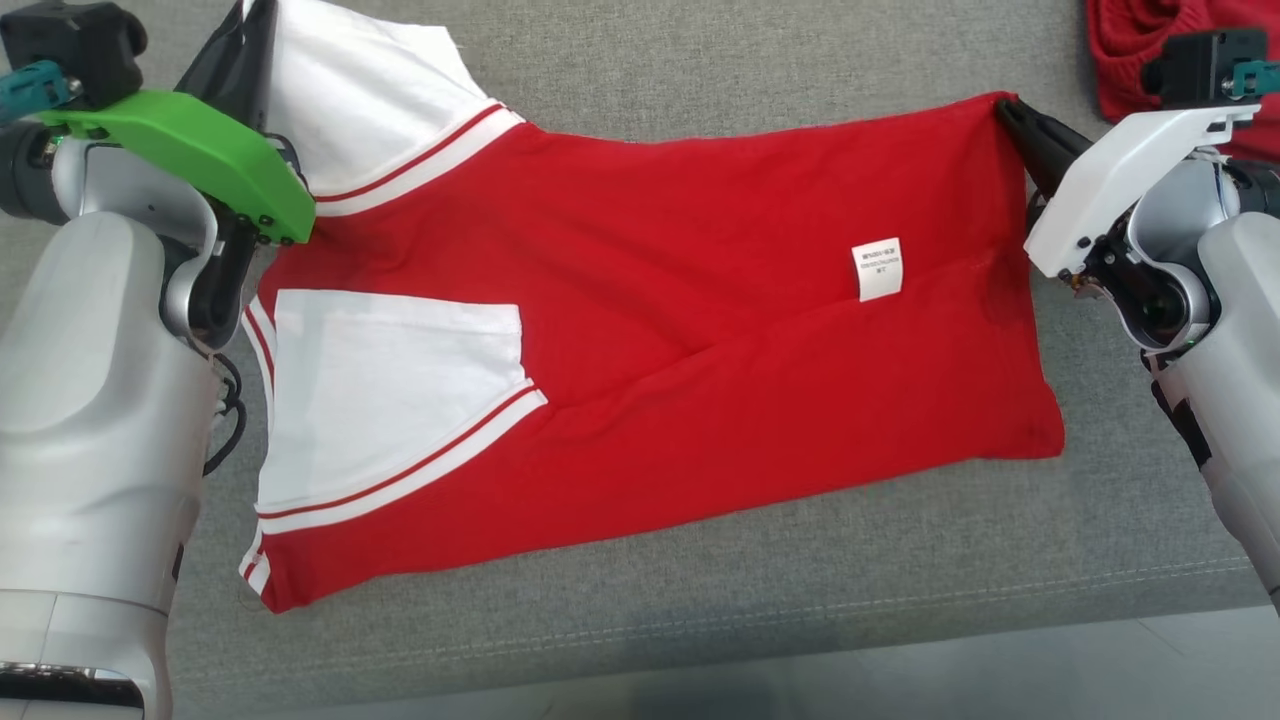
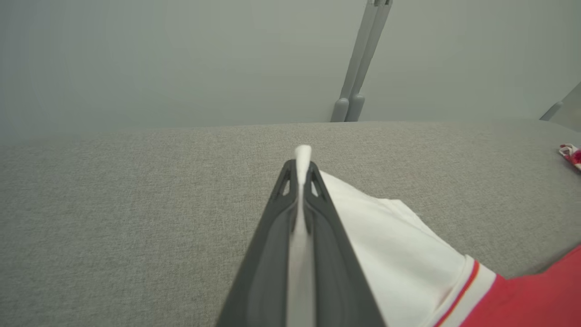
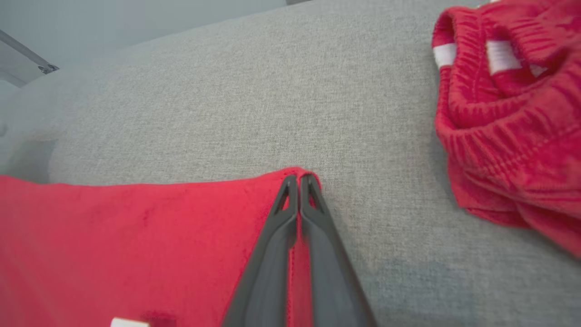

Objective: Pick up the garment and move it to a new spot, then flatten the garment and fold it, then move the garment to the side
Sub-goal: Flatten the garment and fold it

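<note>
1. The garment [image 1: 700, 300] lay flat on the cushion [image 1: 700, 640], its long axis running left to right between the arms.
2. The left gripper [image 2: 299, 165] was clamped on the white sleeve [image 2: 386, 236] at the far left corner. The right gripper [image 3: 298, 180] was pinched shut on the far right hem corner.
3. Bare cushion lay nearer the robot, likely room for folding. A red pile [image 3: 508, 127] crowded the far right.

Plain, lab-like robot testing space set up for handling clothes.
A grey upholstered surface [image 1: 700, 620] with a stitched seam [image 1: 900, 603] carries a red-and-white garment [image 1: 650, 330] and a crumpled red knit piece [image 3: 508, 136]. Behind it are a flat pale grey wall [image 2: 181, 59] and twin grey metal poles [image 2: 365, 59]. A smooth pale floor [image 1: 1100, 675] borders the near edge.
</note>
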Robot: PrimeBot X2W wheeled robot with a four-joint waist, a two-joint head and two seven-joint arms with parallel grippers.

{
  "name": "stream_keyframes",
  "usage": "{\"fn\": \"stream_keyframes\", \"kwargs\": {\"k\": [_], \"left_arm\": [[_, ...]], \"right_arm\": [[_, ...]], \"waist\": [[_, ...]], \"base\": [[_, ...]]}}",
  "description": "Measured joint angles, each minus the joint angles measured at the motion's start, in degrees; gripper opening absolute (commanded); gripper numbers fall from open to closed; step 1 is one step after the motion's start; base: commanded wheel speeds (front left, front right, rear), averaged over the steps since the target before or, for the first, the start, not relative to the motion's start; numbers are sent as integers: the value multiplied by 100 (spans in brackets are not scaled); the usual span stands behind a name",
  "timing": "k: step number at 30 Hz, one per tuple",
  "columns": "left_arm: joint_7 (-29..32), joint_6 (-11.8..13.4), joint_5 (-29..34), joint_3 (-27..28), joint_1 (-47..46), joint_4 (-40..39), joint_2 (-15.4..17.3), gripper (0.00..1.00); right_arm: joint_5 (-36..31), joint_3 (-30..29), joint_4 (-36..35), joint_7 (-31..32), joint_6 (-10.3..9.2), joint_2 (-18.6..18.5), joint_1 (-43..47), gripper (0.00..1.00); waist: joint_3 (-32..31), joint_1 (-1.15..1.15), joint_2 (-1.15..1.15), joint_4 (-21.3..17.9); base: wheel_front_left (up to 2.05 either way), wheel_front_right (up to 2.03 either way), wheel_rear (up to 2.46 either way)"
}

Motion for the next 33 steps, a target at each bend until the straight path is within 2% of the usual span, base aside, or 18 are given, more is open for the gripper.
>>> {"fn": "stream_keyframes", "kwargs": {"k": [4,12,21,30,33], "left_arm": [[-170,0,-250,172,110,-130,12,0],[-738,-2,-623,372,962,-824,8,0],[-939,-2,-633,500,2111,-1822,-107,0],[-945,18,-631,421,3482,-2652,-226,0],[-945,127,-633,422,3865,-2920,-235,0]], "right_arm": [[-91,-8,4,-364,26,35,-19,0],[-141,-18,-46,-1195,99,68,344,0],[-144,-119,-155,-2033,125,-69,987,0],[-177,-65,-250,-2462,146,-86,1686,0],[-115,-58,-298,-2491,171,-75,1873,0]], "waist": [[-74,0,0,-21],[-292,0,0,-84],[-502,0,0,103],[-792,0,0,360],[-887,0,0,435]], "base": [[0,0,0],[0,0,0],[0,0,0],[0,0,0],[0,0,0]]}}
